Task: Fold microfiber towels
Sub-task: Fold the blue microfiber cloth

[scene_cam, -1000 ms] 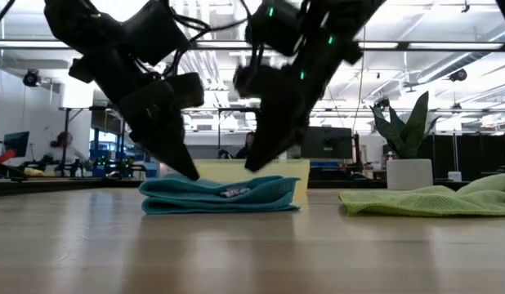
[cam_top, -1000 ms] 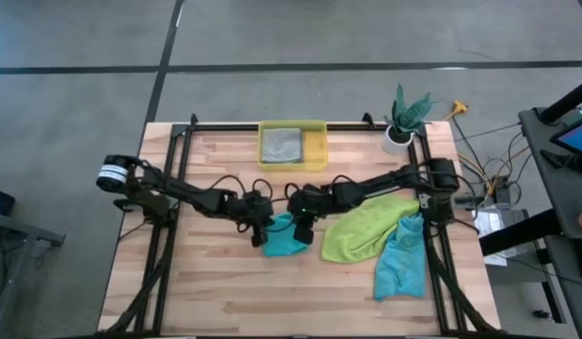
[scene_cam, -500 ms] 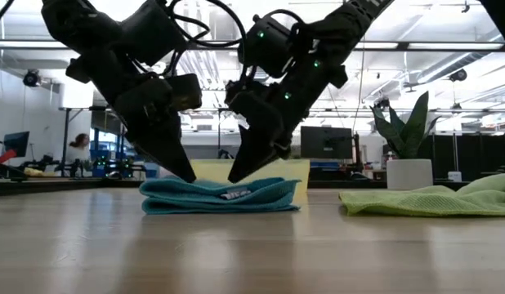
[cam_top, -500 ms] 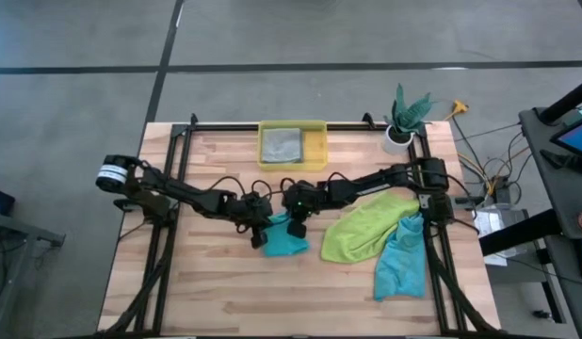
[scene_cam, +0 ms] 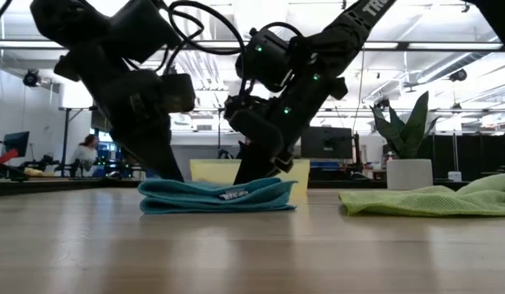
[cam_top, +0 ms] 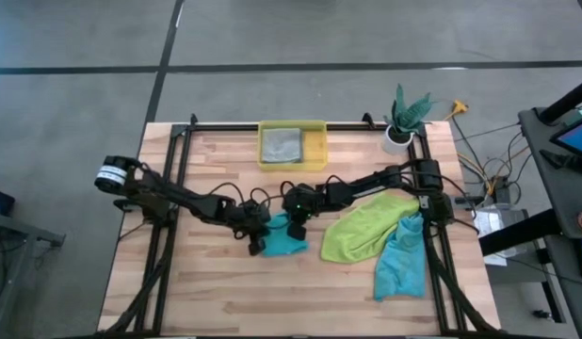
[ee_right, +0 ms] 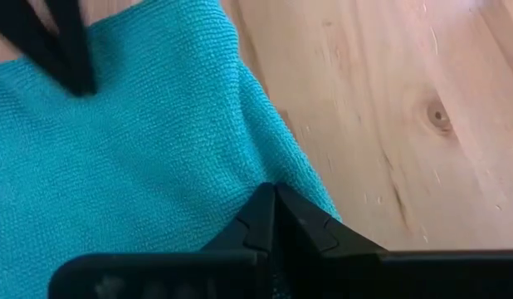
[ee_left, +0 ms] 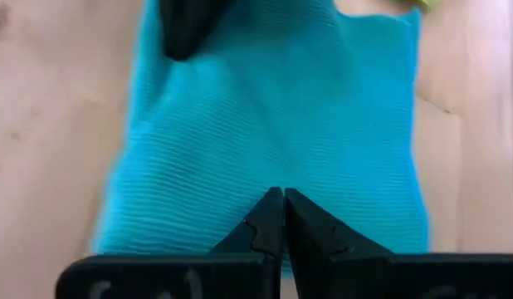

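A teal microfiber towel (cam_top: 285,241) lies folded flat in several layers at mid-table; it also shows in the low view (scene_cam: 216,196). My left gripper (cam_top: 257,243) is shut, with its tips on the towel's left end. My right gripper (cam_top: 296,229) is shut, with its tips on the towel's top near the far edge. A lime green towel (cam_top: 362,226) lies crumpled to the right. A second teal towel (cam_top: 401,260) lies partly under the green one. A grey towel (cam_top: 282,144) rests in the yellow bin (cam_top: 317,151). My left gripper sets its shut fingertips (ee_left: 273,212) on the top layer at the folded towel's left end (ee_left: 281,170). The fingers slant down from the table's left. The towel lies flat on the table under them. My right gripper presses its shut fingertips (ee_right: 269,208) down on the folded towel's top, close to its far edge (ee_right: 265,170). The fingers slant down from the table's right. The towel's top (scene_cam: 251,184) dips under the tips, and the towel stays on the table.
A potted plant (cam_top: 401,122) stands at the far right corner. The yellow bin sits at the far edge, mid-table. Bare wood (cam_top: 216,292) lies along the near side and the left. A black frame rail (cam_top: 169,235) runs along each side of the table.
My right gripper has come down and toward the table's left, onto the folded teal towel, and the towel's right part now sits lower. My left gripper has rolled a little at the towel's left end. The towel has stayed in place.
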